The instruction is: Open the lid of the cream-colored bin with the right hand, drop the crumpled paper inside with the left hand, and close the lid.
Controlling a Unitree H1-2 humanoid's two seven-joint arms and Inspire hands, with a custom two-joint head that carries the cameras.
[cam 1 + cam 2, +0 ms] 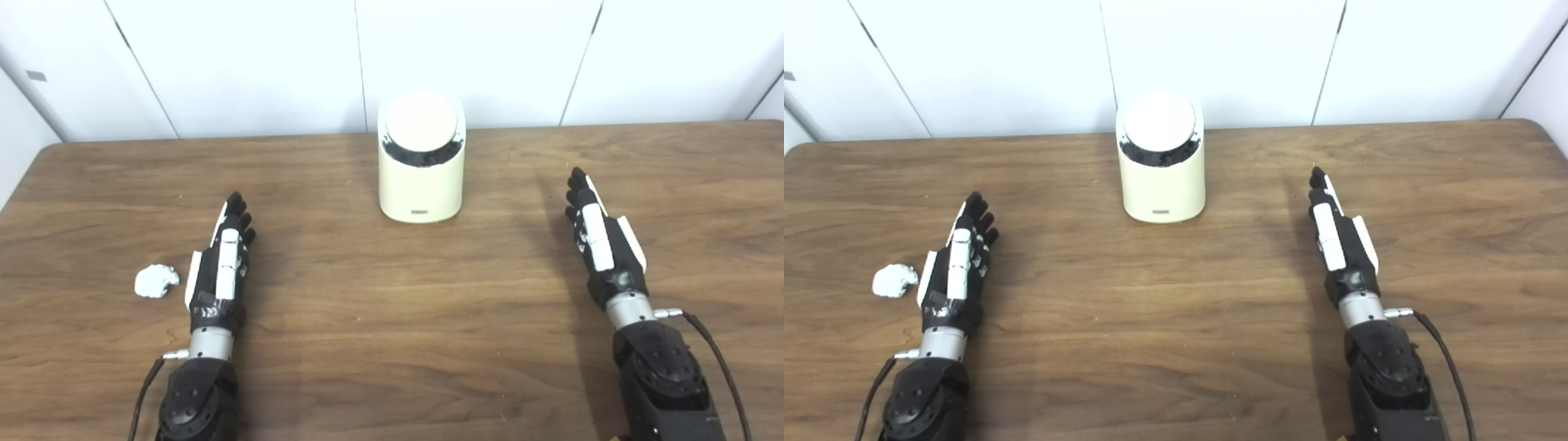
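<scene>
Left robot hand (pixel 220 269): flat, fingers straight and a little apart, holding nothing, low over the worktop (pixel 392 343). Just beside it, on its outer side, lies the crumpled paper (pixel 156 281), close but can't tell if touching, prob. not.

Right robot hand (pixel 603 242): also stretched out, fingers extended, empty, pointing fwd toward the far edge. Well apart from the bin, off to its right and nearer the robot.

Cream-colored bin (pixel 420 184) stands upright at mid-worktop near the back wall, roughly between the two arms but farther away. Its round lid (pixel 421 121) sits down on top, tilted toward the cameras w/ a dark band along its front rim; looks closed.

Progress, judging from this: nothing done yet. Lid not opened, paper not picked up, no drop, no close. All 3 steps left. First up should be right robot hand reaching in to the lid, left closing on the paper.
</scene>
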